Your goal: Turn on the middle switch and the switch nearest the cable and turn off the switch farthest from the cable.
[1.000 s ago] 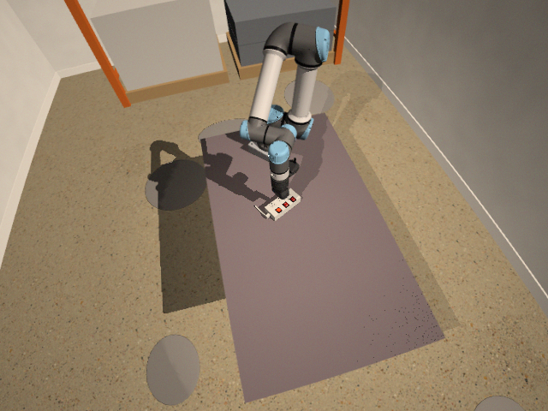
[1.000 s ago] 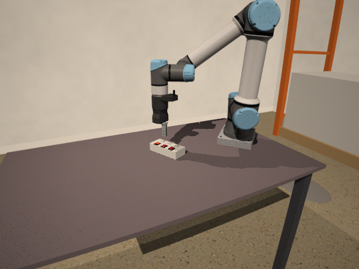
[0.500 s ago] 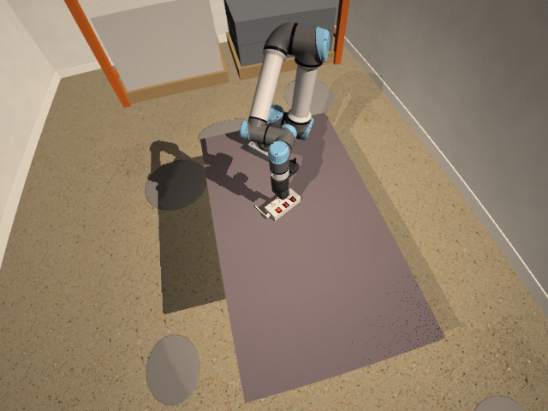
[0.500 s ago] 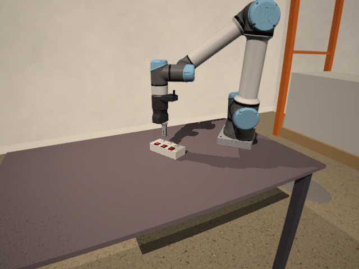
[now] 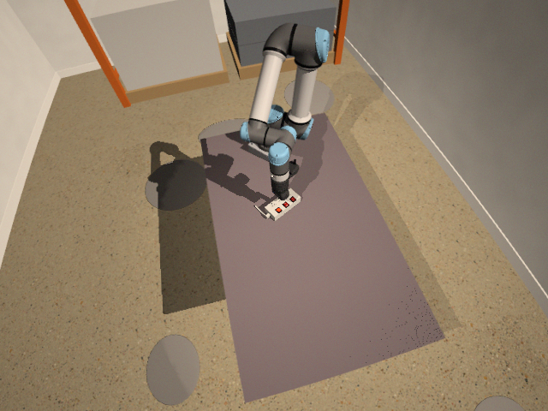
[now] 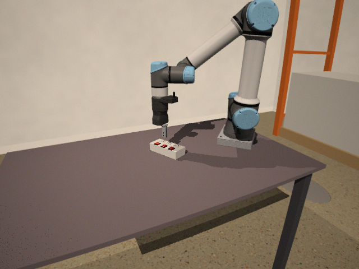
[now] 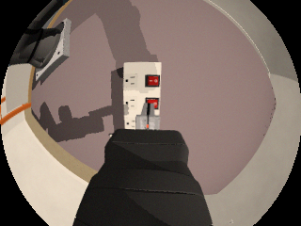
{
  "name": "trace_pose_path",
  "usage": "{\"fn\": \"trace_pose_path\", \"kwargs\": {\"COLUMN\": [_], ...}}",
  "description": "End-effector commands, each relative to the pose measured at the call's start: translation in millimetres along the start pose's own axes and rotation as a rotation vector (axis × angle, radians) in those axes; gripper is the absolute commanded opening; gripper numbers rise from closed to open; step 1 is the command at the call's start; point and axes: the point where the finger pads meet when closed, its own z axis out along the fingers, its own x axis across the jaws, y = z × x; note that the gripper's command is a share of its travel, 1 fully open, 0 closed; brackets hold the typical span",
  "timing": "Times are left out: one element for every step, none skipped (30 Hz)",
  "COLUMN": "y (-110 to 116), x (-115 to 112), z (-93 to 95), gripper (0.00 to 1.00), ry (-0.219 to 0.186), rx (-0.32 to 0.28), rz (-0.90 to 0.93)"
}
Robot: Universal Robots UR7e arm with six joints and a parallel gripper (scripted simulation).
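Observation:
The white power strip lies flat on the table, right way up, with three red switches in a row on top. Its short grey cable sticks out at the left end in the top view. My gripper is shut and empty, pointing straight down. In the exterior view its fingertips hang a little above the strip, near the middle switch. In the wrist view the shut fingers lie over the middle switch, another switch shows beyond them, and the gripper body hides the strip's near end.
The arm's base is bolted to the table behind and to the right of the strip. Orange shelf posts and grey boxes stand off the table beyond the base.

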Motion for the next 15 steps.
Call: {"fn": "trace_pose_path", "kwargs": {"y": [0.3,0.3,0.3,0.3,0.3,0.3,0.3,0.3,0.3,0.3,0.3,0.3,0.3,0.3,0.3], "x": [0.2,0.2,0.2,0.3,0.2,0.3,0.3,0.3,0.3,0.3,0.3,0.3,0.3,0.3,0.3], "z": [5.6,6.9,8.2,9.5,10.9,12.2,13.6,13.6,13.6,15.0,16.4,17.7,19.0,20.3,21.6], "gripper": [0.0,0.0,0.0,0.0,0.0,0.0,0.0,0.0,0.0,0.0,0.0,0.0,0.0,0.0,0.0], "ry": [0.001,0.001,0.001,0.001,0.001,0.001,0.001,0.001,0.001,0.001,0.001,0.001,0.001,0.001,0.001], "rx": [-0.001,-0.001,-0.001,-0.001,-0.001,-0.001,-0.001,-0.001,-0.001,-0.001,-0.001,-0.001,-0.001,-0.001,-0.001], "rz": [0.0,0.0,0.0,0.0,0.0,0.0,0.0,0.0,0.0,0.0,0.0,0.0,0.0,0.0,0.0]}}
